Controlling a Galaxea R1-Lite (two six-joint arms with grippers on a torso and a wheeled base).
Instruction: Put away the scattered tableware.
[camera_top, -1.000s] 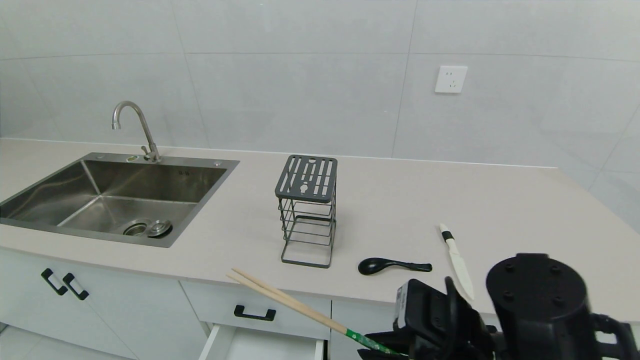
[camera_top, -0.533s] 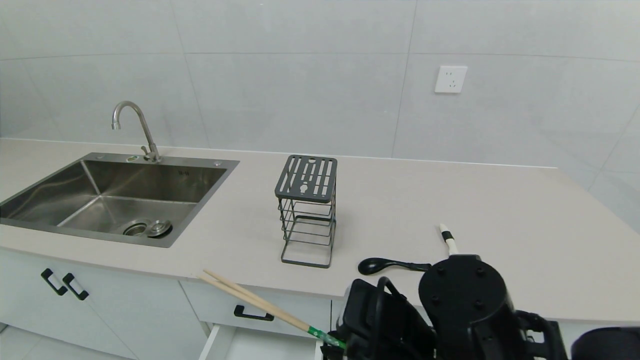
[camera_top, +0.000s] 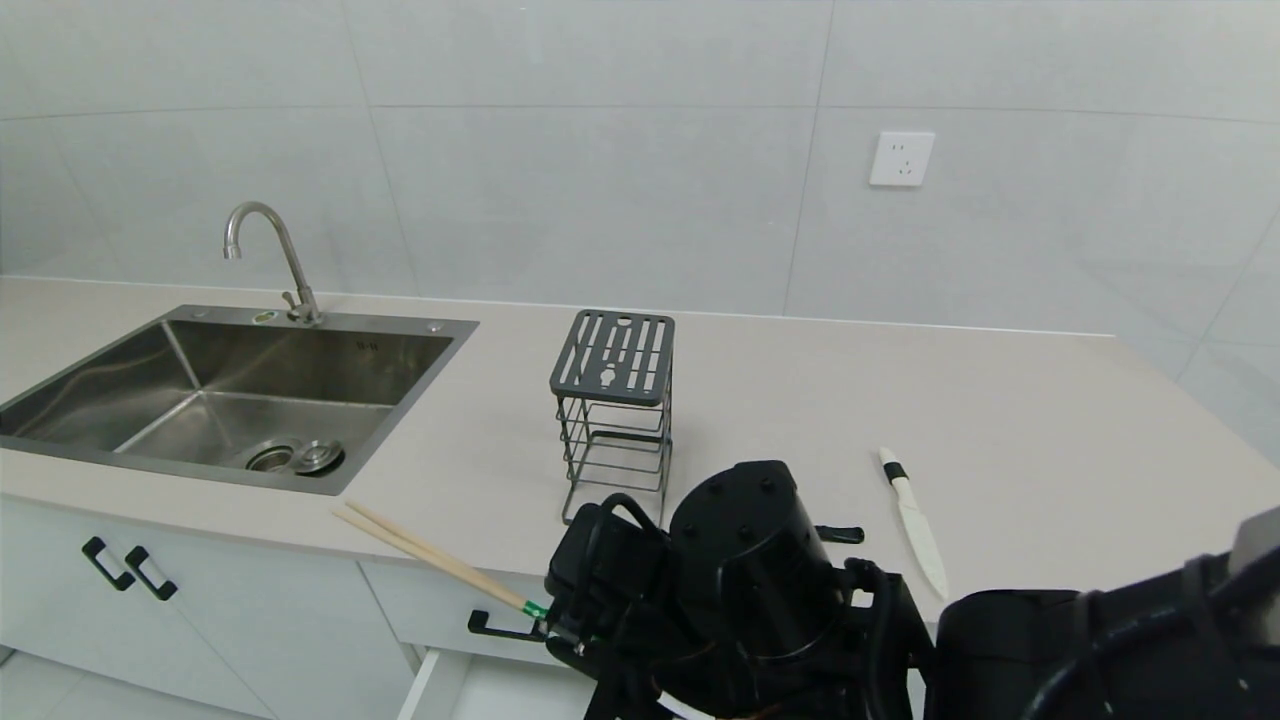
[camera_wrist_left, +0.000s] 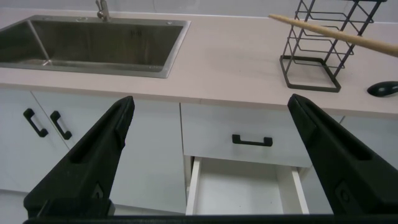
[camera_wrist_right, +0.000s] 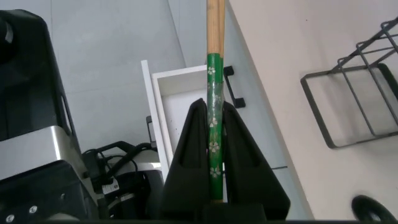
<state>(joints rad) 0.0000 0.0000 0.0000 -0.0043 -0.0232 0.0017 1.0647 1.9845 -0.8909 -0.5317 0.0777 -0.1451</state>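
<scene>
My right gripper (camera_wrist_right: 214, 107) is shut on a pair of wooden chopsticks (camera_wrist_right: 214, 68) at their green patterned ends. In the head view the chopsticks (camera_top: 435, 557) stick out to the left over the counter's front edge, above the open white drawer (camera_top: 490, 692). The right gripper (camera_top: 560, 622) hangs in front of the counter. A black spoon (camera_wrist_left: 384, 89) lies right of the wire rack (camera_top: 613, 430); the arm covers most of it in the head view. A white knife (camera_top: 912, 520) lies further right. My left gripper (camera_wrist_left: 211, 102) is open, low in front of the drawer (camera_wrist_left: 249, 186).
A steel sink (camera_top: 120, 395) with a tap (camera_top: 265, 250) is set into the counter's left part. Closed cupboard doors with black handles (camera_top: 125, 565) stand below it. A wall socket (camera_top: 901, 157) sits on the tiled wall.
The right arm has swung left along the counter's front edge with the chopsticks in its gripper. It now covers the spoon's bowl and leaves the knife in full sight.
</scene>
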